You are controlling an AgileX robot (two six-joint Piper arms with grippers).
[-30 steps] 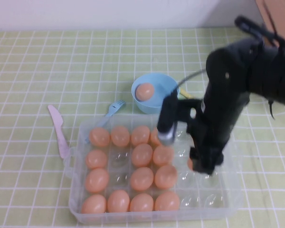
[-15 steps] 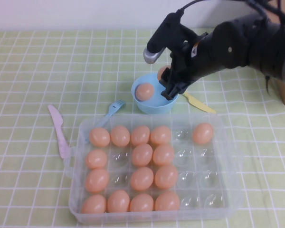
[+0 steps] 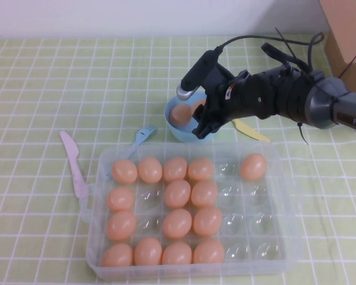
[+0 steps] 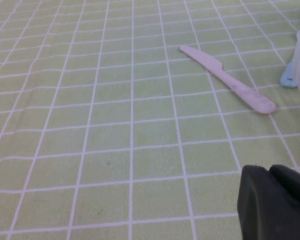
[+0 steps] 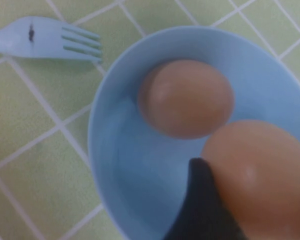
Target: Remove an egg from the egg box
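A: Item one, the right gripper (image 3: 200, 119)?

B: Over the blue bowl (image 3: 177, 132), jaws pinching the egg (image 5: 257, 175). It sits low above the bowl, probably for a gentle release beside the other egg (image 5: 186, 97) already there.

A: The egg box (image 3: 288, 240)?

B: On the table, lid off, partly filled; one egg (image 3: 253, 167) sits alone in the far row.

A: Left gripper (image 4: 272, 202)?

B: Parked above the tablecloth near the pink knife (image 4: 227, 85); jaws closed.

A: Surface, room?

B: Green checked tablecloth (image 3: 47, 83), white wall (image 3: 136, 15), cardboard box (image 3: 347, 29); blue fork (image 3: 139, 138), yellow knife (image 3: 249, 130).
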